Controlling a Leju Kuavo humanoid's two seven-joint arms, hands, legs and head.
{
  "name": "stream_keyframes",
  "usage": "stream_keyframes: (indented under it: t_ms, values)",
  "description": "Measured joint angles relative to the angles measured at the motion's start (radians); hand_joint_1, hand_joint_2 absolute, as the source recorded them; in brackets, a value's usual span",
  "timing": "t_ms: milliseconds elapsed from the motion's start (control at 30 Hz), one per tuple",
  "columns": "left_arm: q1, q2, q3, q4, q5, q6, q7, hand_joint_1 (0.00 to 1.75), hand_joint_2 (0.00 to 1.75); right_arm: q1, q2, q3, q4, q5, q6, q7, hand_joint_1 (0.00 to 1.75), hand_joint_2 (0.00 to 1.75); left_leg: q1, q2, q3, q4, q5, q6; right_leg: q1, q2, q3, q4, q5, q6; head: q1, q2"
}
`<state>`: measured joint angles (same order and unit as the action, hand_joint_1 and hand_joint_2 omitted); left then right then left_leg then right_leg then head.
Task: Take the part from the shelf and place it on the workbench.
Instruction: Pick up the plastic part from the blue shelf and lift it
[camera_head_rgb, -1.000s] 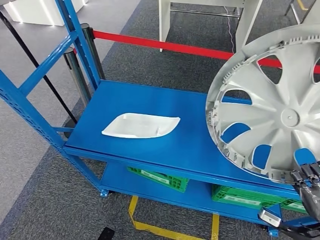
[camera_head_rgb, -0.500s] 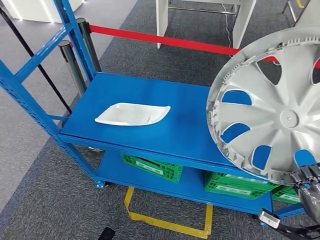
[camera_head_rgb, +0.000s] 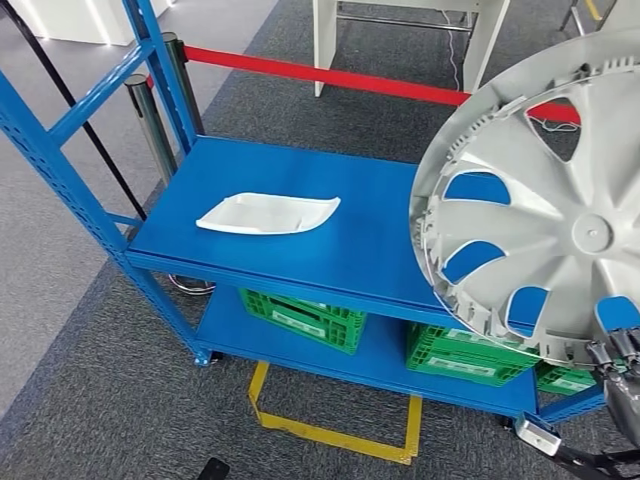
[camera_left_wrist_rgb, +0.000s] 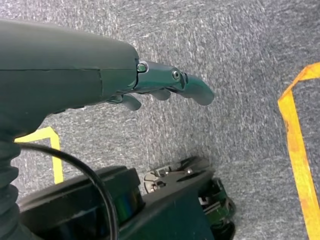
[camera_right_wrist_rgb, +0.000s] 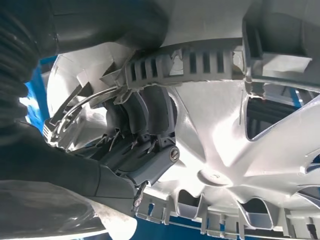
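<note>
A large silver wheel cover (camera_head_rgb: 540, 215) stands upright at the right of the head view, lifted in front of the blue shelf (camera_head_rgb: 362, 250). My right hand (camera_head_rgb: 620, 375) grips its lower rim from below. In the right wrist view the dark fingers (camera_right_wrist_rgb: 147, 145) curl around the ribbed inner rim of the wheel cover (camera_right_wrist_rgb: 226, 130). A flat white plastic part (camera_head_rgb: 268, 213) lies on the shelf's top deck, left of the middle. My left hand (camera_left_wrist_rgb: 166, 87) hangs over grey carpet with its fingers stretched out, holding nothing.
Green crates (camera_head_rgb: 306, 317) sit on the shelf's lower deck. A red barrier tape (camera_head_rgb: 355, 82) runs behind the shelf between chrome posts (camera_head_rgb: 147, 120). White table legs (camera_head_rgb: 324, 45) stand beyond it. Yellow floor tape (camera_head_rgb: 332, 435) marks the carpet in front.
The whole head view has shifted: the shelf sits a little higher and looks further off. The wheel cover stays in my right hand, slightly higher in the picture.
</note>
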<state>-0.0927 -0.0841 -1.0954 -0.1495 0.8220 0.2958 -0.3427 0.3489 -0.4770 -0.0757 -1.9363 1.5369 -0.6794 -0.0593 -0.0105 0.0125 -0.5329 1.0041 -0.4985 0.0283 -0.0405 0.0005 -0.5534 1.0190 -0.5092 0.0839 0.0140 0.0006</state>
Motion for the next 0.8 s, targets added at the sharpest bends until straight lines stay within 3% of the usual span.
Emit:
stream_keyframes:
  t_ms: [67,167,267,300,333,367,400,433,500,633,700,800]
  values:
    - [0.000,0.001,0.000,0.000,-0.001,0.000,0.000,0.00,1.75,0.001,0.008,-0.001,0.002,-0.008,0.000,-0.003,1.75,1.75,-0.002,-0.002,-0.008,0.010,0.000,-0.009,0.005,0.005,0.000,0.002,-0.002,-0.026,0.002,0.000]
    - [0.000,0.002,-0.001,0.000,-0.001,0.002,0.000,0.00,1.75,0.001,0.015,-0.009,0.003,-0.038,0.000,-0.026,1.75,1.75,0.001,-0.004,-0.020,0.037,-0.021,-0.022,0.005,0.004,-0.005,0.006,0.002,-0.050,0.001,0.000]
    - [-0.001,0.002,-0.001,0.000,-0.001,0.004,0.000,0.00,1.75,-0.002,0.033,-0.024,0.003,-0.070,0.000,-0.061,1.75,1.75,0.004,-0.005,-0.092,0.204,-0.112,-0.032,0.008,0.003,-0.010,0.006,0.006,-0.061,-0.001,0.000]
    - [0.000,0.002,-0.001,0.000,-0.001,0.005,0.000,0.00,1.75,-0.003,0.040,-0.026,0.004,-0.075,0.000,-0.068,1.75,1.75,0.005,-0.005,-0.117,0.263,-0.134,-0.032,0.010,0.003,-0.012,0.006,0.007,-0.063,-0.001,0.000]
    - [0.000,0.002,-0.002,0.000,-0.001,0.006,0.000,0.00,1.75,-0.003,0.047,-0.029,0.004,-0.077,0.000,-0.074,1.75,1.75,0.005,-0.005,-0.131,0.293,-0.138,-0.029,0.012,0.003,-0.013,0.006,0.007,-0.064,-0.001,0.000]
    - [0.000,0.002,-0.002,0.000,-0.001,0.008,0.000,0.00,1.75,-0.003,0.052,-0.031,0.004,-0.079,0.000,-0.079,1.75,1.75,0.004,-0.006,-0.128,0.288,-0.123,-0.024,0.015,0.003,-0.013,0.006,0.008,-0.064,-0.001,0.000]
    - [0.000,0.002,-0.003,0.000,-0.001,0.009,0.000,0.00,1.75,-0.004,0.056,-0.034,0.004,-0.081,0.000,-0.084,1.75,1.75,0.002,-0.006,-0.108,0.245,-0.091,-0.017,0.018,0.004,-0.012,0.006,0.008,-0.065,-0.001,0.000]
    - [-0.001,0.002,-0.003,0.000,-0.001,0.011,0.000,0.00,1.75,-0.004,0.061,-0.038,0.004,-0.083,0.000,-0.087,1.75,1.75,-0.001,-0.008,-0.076,0.178,-0.053,-0.006,0.019,0.004,-0.012,0.006,0.008,-0.065,-0.001,0.000]
    - [-0.001,0.003,-0.006,0.000,-0.001,0.013,0.000,0.00,1.75,-0.007,0.068,-0.043,0.004,-0.087,0.000,-0.089,1.75,1.75,-0.009,-0.010,-0.023,0.059,-0.008,0.011,0.022,0.004,-0.014,0.006,0.010,-0.063,-0.001,0.000]
    - [0.000,0.004,-0.010,0.000,-0.001,0.014,0.000,0.00,1.75,-0.010,0.080,-0.049,0.004,-0.093,0.000,-0.094,1.75,1.75,-0.013,-0.010,-0.009,0.004,0.002,0.017,0.020,0.002,-0.025,0.003,0.017,-0.044,0.000,0.000]
    - [-0.001,0.002,-0.010,0.000,0.000,0.015,0.000,0.00,1.75,-0.010,0.083,-0.053,0.005,-0.094,0.000,-0.098,1.75,1.75,-0.007,-0.008,-0.008,-0.012,0.017,0.020,0.020,0.001,-0.044,0.038,-0.016,-0.037,0.002,0.000]
    - [-0.001,-0.001,-0.010,0.000,0.003,0.015,0.000,0.00,1.75,-0.013,0.090,-0.057,0.006,-0.100,0.000,-0.107,1.75,1.75,-0.006,-0.006,-0.016,-0.014,0.026,0.025,0.020,0.001,-0.114,0.209,-0.112,-0.029,0.004,0.000]
